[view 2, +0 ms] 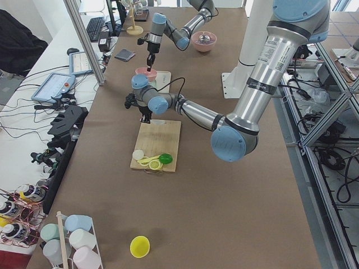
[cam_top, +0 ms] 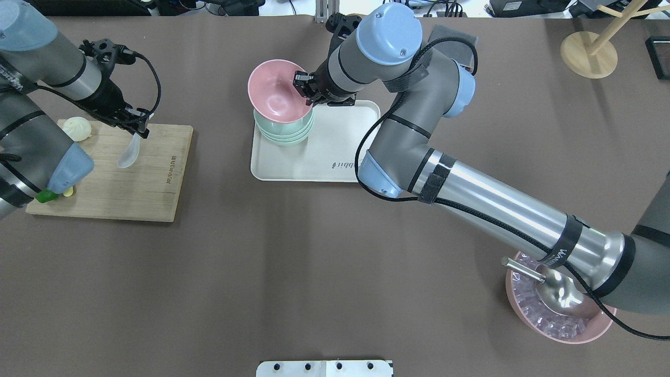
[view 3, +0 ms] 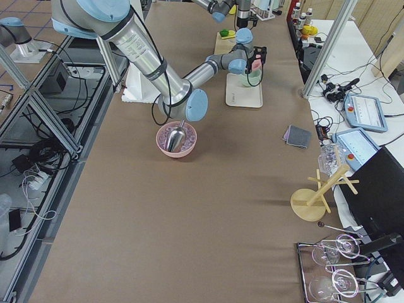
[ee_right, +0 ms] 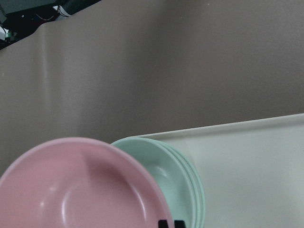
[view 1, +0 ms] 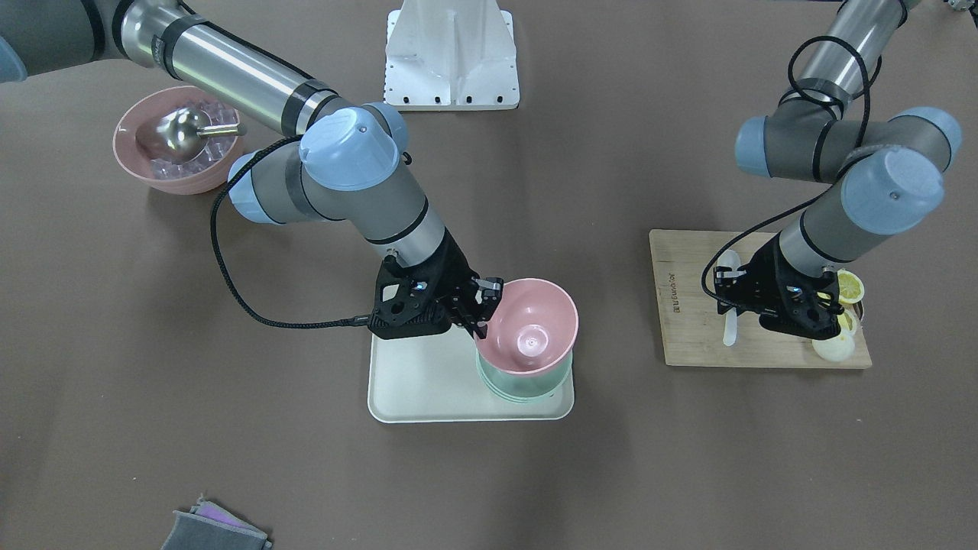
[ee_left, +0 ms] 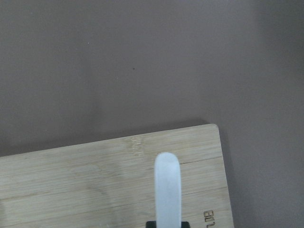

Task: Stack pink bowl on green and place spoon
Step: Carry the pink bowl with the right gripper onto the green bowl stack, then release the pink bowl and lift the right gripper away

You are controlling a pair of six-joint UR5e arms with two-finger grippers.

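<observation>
The pink bowl is tilted over the stack of green bowls, which stands on the white tray. My right gripper is shut on the pink bowl's rim. My left gripper is shut on a white spoon and holds it over the wooden cutting board.
Lemon slices and a white round piece lie on the board. A second pink bowl with ice and a metal scoop sits under my right arm. A wooden stand is at the far right.
</observation>
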